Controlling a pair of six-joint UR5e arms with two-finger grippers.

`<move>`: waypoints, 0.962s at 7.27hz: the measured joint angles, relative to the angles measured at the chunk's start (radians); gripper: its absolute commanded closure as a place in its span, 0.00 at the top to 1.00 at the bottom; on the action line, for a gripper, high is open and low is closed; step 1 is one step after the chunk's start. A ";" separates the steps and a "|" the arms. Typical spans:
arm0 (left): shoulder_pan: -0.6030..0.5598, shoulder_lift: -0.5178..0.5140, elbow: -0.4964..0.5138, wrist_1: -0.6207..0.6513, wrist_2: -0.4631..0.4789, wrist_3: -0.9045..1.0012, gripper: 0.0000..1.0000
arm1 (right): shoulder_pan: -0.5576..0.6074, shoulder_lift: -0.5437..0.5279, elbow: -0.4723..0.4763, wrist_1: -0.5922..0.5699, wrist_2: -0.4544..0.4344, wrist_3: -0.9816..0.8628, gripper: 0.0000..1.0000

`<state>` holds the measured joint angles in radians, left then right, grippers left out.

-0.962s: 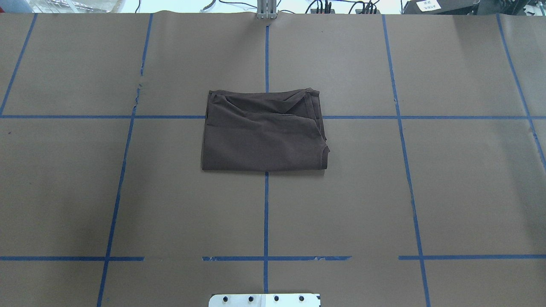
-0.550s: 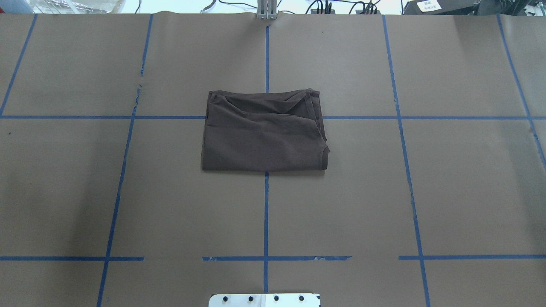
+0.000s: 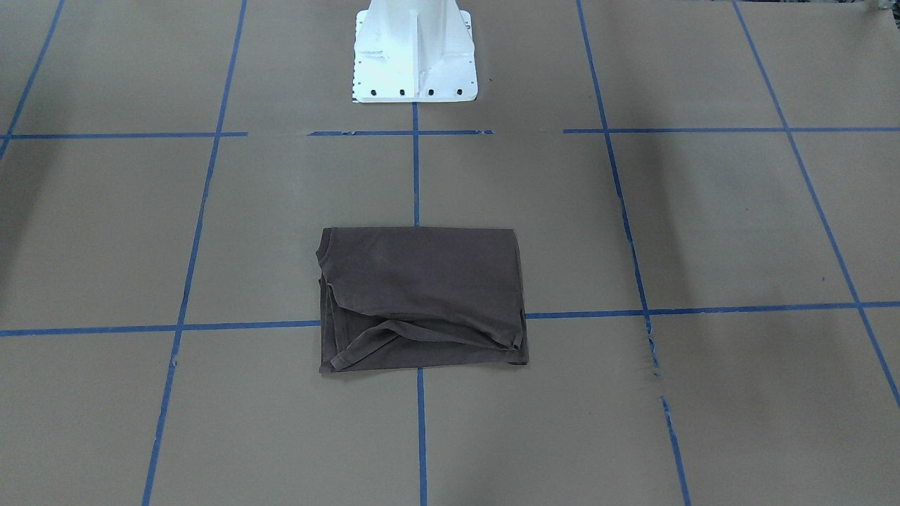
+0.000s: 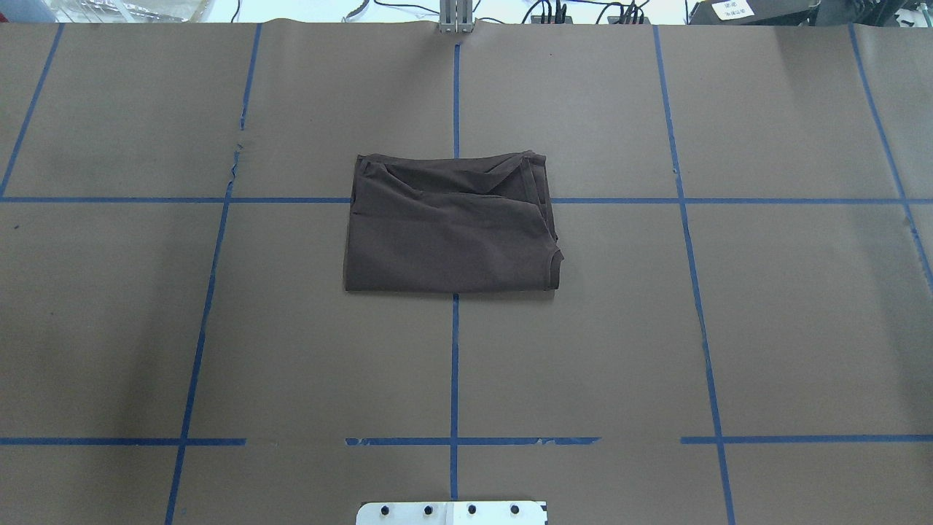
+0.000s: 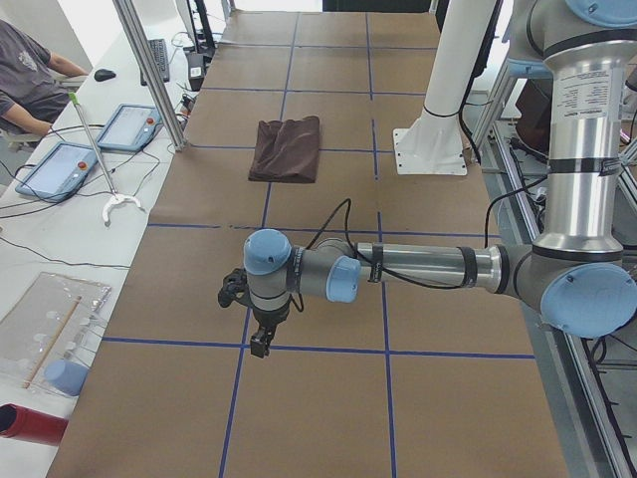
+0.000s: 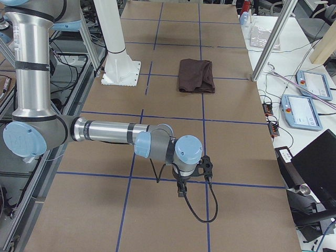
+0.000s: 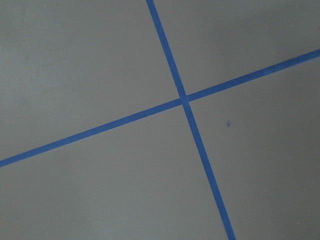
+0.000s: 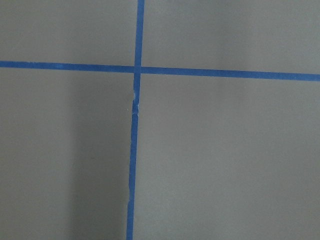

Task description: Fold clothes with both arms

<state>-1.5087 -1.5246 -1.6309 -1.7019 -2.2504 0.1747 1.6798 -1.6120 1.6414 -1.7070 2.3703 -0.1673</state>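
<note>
- Nothing shifted since earlier: one folded T-shirt lay before the pedestal base.
- Two tools, left gripper and right gripper, hung well apart from that base; whether clenched or released couldn't be told.

Soft, matt dark brown cloth T-shirt, lightly creased, on a matt, smooth brown paper table cover lined with slightly shiny blue tape; the white pedestal looks like glossy painted metal

Overhead view: you can trace no change over the last second; the T-shirt keeps the same outline and folds.
</note>
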 measured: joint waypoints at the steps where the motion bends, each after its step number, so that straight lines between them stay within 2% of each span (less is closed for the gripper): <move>1: 0.000 -0.001 -0.001 0.002 0.000 0.000 1.00 | -0.011 0.001 0.017 0.030 0.001 0.067 1.00; 4: -0.001 -0.001 -0.007 0.002 0.000 0.000 1.00 | -0.103 -0.003 0.004 0.147 -0.005 0.218 1.00; 7: -0.001 0.002 -0.010 0.004 -0.001 -0.005 1.00 | -0.117 -0.005 -0.006 0.176 -0.001 0.239 1.00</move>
<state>-1.5101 -1.5230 -1.6408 -1.6983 -2.2514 0.1695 1.5624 -1.6167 1.6357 -1.5308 2.3694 0.0712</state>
